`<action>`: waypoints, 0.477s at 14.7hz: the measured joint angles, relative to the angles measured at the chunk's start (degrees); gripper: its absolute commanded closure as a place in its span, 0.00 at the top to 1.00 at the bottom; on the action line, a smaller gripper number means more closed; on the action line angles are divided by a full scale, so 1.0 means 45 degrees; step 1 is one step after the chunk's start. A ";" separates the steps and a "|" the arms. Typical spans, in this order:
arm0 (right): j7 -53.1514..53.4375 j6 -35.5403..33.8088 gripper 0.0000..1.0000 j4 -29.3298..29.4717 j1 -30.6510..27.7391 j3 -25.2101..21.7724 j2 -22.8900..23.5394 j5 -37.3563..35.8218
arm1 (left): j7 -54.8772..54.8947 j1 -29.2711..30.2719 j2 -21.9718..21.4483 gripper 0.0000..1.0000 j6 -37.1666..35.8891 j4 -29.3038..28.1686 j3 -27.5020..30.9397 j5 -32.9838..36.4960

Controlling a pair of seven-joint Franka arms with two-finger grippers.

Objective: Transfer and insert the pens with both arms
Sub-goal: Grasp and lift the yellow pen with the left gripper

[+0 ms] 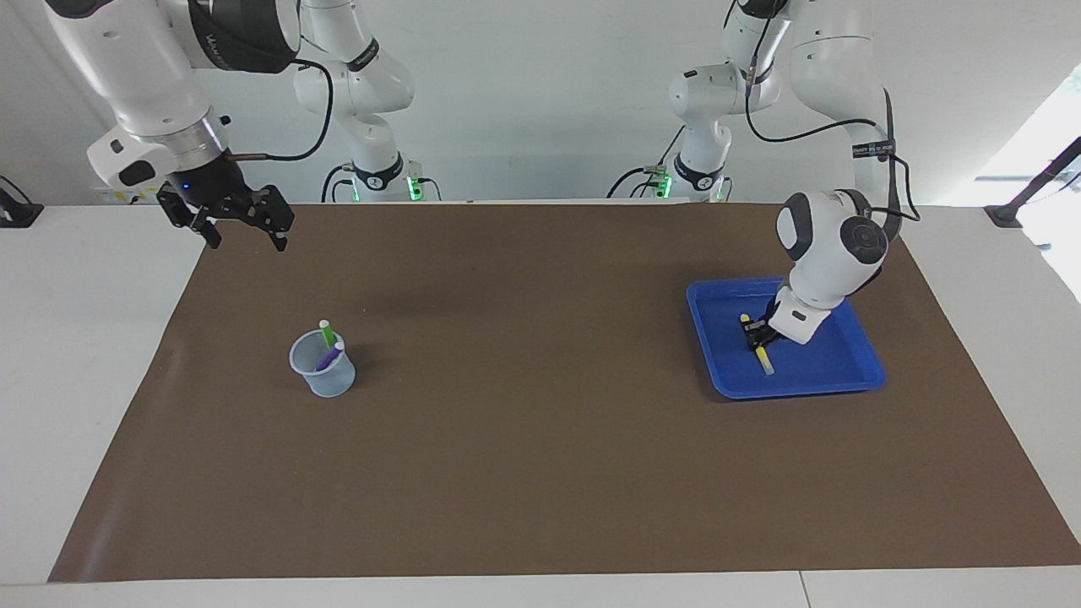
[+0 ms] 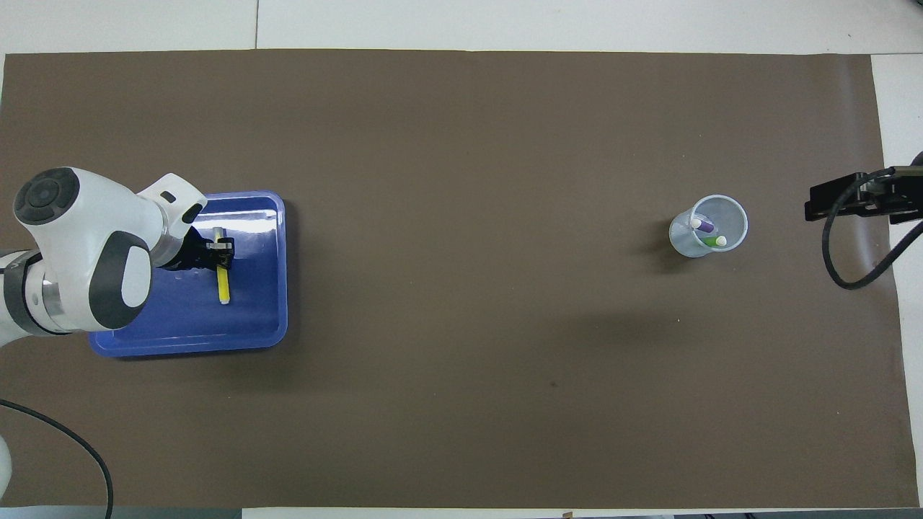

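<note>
In the upper left of the facing view, the right arm (image 1: 160, 93) is reaching down from the top edge, and the right gripper (image 1: 247, 244) is hanging in the air over the brown mat (image 1: 540, 439), close to the mat's edge at that arm's end of the table (image 1: 84, 355). Its two fingers are standing wide apart and are gripping nothing.

Lower down, in the left-centre of that view, a translucent cup (image 1: 325, 385) is standing upright on the mat, well apart from the gripper. The green pen (image 1: 327, 334) and the purple pen (image 1: 330, 356) are sitting inside it, both leaning, with their whitish ends poking up above the rim. The green one is resting on the side of the cup nearer to the robots, and the purple one is lying just beside it.

The middle of the frame is showing only bare mat.

In the right-centre of the facing view, a blue tray (image 1: 832, 371) is lying on the mat toward the left arm's end of the table. The left arm (image 1: 832, 245) is bending down into it, and the left gripper (image 1: 754, 336) is sitting low inside the tray with its fingers pressed together on the yellow pen (image 1: 764, 363). It is clamping the pen near its middle, a little toward the end farther from the robots, while the longer part of the pen is pointing toward them along the tray floor. Whether the pen is lifting off the floor cannot be told.
</note>
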 measured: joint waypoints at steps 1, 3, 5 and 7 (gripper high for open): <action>0.0000 0.0000 1.00 -0.0001 -0.0001 0.0000 -0.0005 -0.0002 | -0.0002 0.0003 0.0002 0.00 -0.0029 0.0018 0.0000 0.0000; 0.0000 0.0000 1.00 -0.0002 -0.0002 0.0000 -0.0008 -0.0003 | -0.0026 0.0081 0.0007 0.00 -0.0514 0.0291 0.0019 0.0000; 0.0000 0.0000 1.00 -0.0003 -0.0002 0.0002 -0.0008 -0.0003 | -0.0043 0.0291 -0.0001 0.00 -0.1583 0.1016 0.0029 -0.0003; 0.0000 0.0000 1.00 -0.0003 0.0001 0.0035 -0.0008 -0.0003 | -0.0241 0.0471 -0.0030 0.00 -0.2878 0.1943 0.0031 -0.0046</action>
